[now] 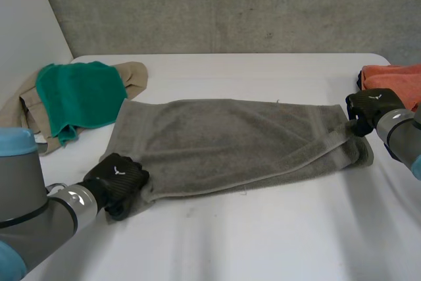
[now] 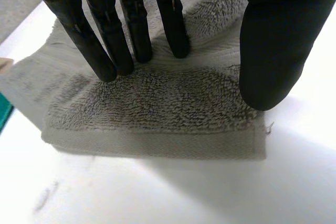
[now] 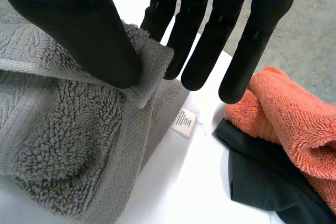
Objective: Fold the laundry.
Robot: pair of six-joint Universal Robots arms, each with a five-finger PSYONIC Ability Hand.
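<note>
Head view. The grey towel point(image 1: 223, 143) lies flat across the middle of the white surface point(image 1: 263, 248), its long axis running side to side. Its right end is rumpled, with a hem folded diagonally over it. There is bare surface along the whole near edge and a narrower strip behind the towel. At far left a green cloth point(image 1: 79, 97) lies on a beige cloth point(image 1: 135, 74), just touching the towel's far-left corner. An orange cloth point(image 1: 395, 80) sits at the right edge. The left hand point(image 1: 118, 182) is on the near-left corner, and the right hand point(image 1: 368, 110) is at the right end.

Left wrist view. The left hand point(image 2: 105, 35) has straight fingers, their tips pressing down on the towel point(image 2: 157, 103) near its hemmed corner. The thumb tip is also planted on the pile, and nothing is pinched. The surface point(image 2: 157, 192) is bare beyond the hem.

Right wrist view. The right hand point(image 3: 79, 24) pinches a raised towel point(image 3: 58, 135) corner between thumb and straight fingers point(image 3: 205, 40). A white label point(image 3: 182, 123) lies at the towel's edge. The orange cloth point(image 3: 283, 114) lies on a dark cloth point(image 3: 262, 182) just beside the fingertips.
</note>
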